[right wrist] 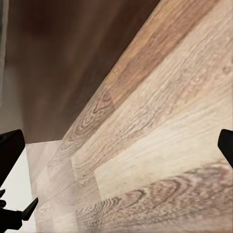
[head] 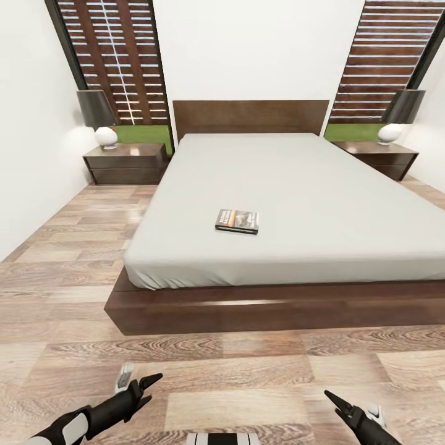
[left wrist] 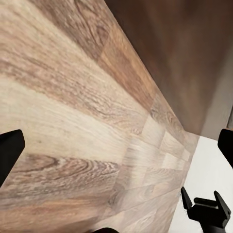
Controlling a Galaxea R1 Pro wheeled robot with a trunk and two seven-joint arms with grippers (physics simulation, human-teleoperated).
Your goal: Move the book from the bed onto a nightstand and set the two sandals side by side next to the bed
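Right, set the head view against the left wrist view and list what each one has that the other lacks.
Head view alone: the book lying flat on the pale mattress of the bed, a nightstand with a lamp on each side of the headboard, slatted windows, and the left tool. Left wrist view alone: a close, slanted look down the floor along the bed's dark frame, between its own spread black fingertips. Shared: the wood-plank floor, the brown bed frame, and the right tool, open in the wrist view.
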